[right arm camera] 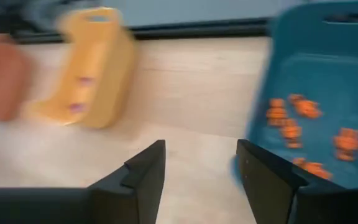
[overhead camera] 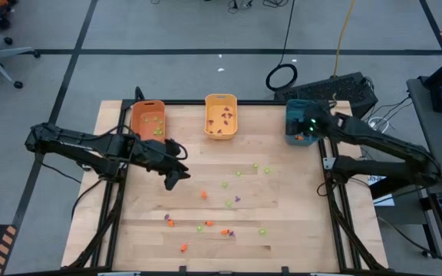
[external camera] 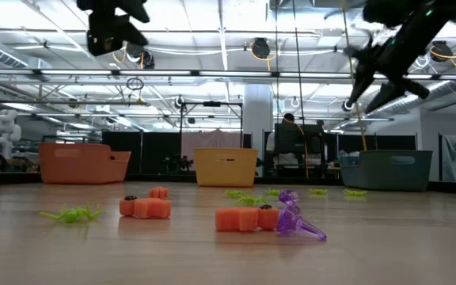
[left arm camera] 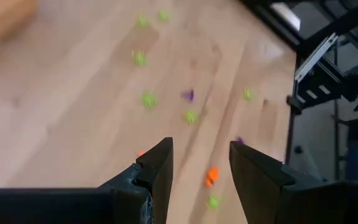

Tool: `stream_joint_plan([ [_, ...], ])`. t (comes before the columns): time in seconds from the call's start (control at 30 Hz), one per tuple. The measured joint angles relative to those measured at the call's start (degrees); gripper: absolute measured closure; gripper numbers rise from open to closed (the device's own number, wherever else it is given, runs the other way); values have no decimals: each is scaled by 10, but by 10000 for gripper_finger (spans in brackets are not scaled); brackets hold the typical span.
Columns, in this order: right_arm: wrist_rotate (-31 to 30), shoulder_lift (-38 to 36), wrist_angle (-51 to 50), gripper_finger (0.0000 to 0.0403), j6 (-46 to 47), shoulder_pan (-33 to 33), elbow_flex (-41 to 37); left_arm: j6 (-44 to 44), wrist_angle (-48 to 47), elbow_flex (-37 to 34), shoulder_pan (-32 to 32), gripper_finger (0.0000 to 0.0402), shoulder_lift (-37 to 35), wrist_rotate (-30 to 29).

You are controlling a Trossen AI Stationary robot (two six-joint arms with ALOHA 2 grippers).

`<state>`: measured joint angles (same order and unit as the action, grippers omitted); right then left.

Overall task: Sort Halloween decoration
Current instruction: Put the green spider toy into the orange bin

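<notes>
Small orange, light green and purple Halloween decorations (overhead camera: 225, 184) lie scattered over the near half of the wooden table (overhead camera: 129, 230); the low view shows an orange one (external camera: 245, 218) and a purple one (external camera: 295, 220) up close. My left gripper (overhead camera: 176, 178) hangs open above the table's left middle with nothing between its fingers (left arm camera: 160, 162). My right gripper (overhead camera: 307, 132) hovers open at the left edge of the teal bin (right arm camera: 316, 93), also holding nothing. Orange pieces (right arm camera: 291, 127) lie on the teal bin's floor.
Three bins stand along the far edge: an orange bin (overhead camera: 148, 119) holding green pieces, a yellow bin (overhead camera: 221, 116) holding purple pieces, and the teal bin (overhead camera: 296, 123) at the right. Bare wood lies between the bins and the scattered pieces.
</notes>
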<state>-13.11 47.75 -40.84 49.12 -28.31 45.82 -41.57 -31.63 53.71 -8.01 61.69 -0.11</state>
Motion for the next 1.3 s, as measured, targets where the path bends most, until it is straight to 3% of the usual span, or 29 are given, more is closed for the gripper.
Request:
stream_joint_plan([
  [0.1,11,-48,24,219,11,54,0,-33,-9,0,0,245,0,23],
  [0.27,29,-82,153,221,-3,156,1,-14,-9,0,0,245,0,53],
  [0.43,28,-50,284,222,-21,235,1,-15,-8,0,0,245,0,88],
  [0.57,42,1,331,222,-20,285,4,-45,-5,0,-10,245,0,94],
  [0.77,59,92,197,222,-10,368,89,-88,24,3,-29,245,0,79],
  [1.03,58,221,-53,222,15,469,242,-60,27,24,-77,245,0,-20],
  [1.3,59,330,-92,222,155,597,268,-62,27,24,-124,245,0,-74],
])
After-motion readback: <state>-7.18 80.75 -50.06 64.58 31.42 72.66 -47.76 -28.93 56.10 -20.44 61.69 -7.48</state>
